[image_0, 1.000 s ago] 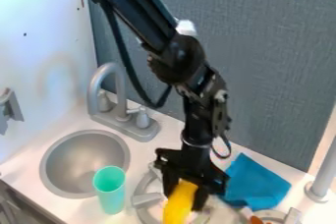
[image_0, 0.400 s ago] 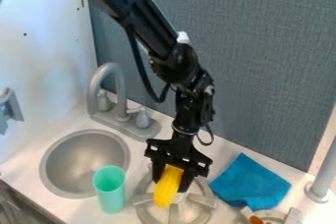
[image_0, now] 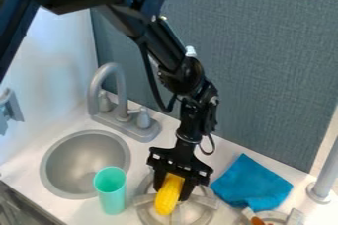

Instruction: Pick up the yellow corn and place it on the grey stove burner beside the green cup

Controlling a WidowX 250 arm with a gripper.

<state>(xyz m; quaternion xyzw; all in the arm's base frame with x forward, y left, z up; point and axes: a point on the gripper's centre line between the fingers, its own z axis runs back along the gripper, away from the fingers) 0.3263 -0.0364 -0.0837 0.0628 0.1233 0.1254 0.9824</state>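
Gripper [image_0: 173,185] is pinching yellow corn cob [image_0: 169,195] between half-open fingers, over stove burner [image_0: 147,212]. Teal cup [image_0: 110,190] is standing left of burner, blue cloth [image_0: 252,183] lying right.

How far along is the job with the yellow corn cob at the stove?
Done: pickup, by the look of it; the yellow plastic-looking corn cob sits between the fingers of the black two-finger hand.
In hand: cob is at the round grey stove burner; can't tell if it touches.
Left, probably: release and retreat, as fingers flank the cob.
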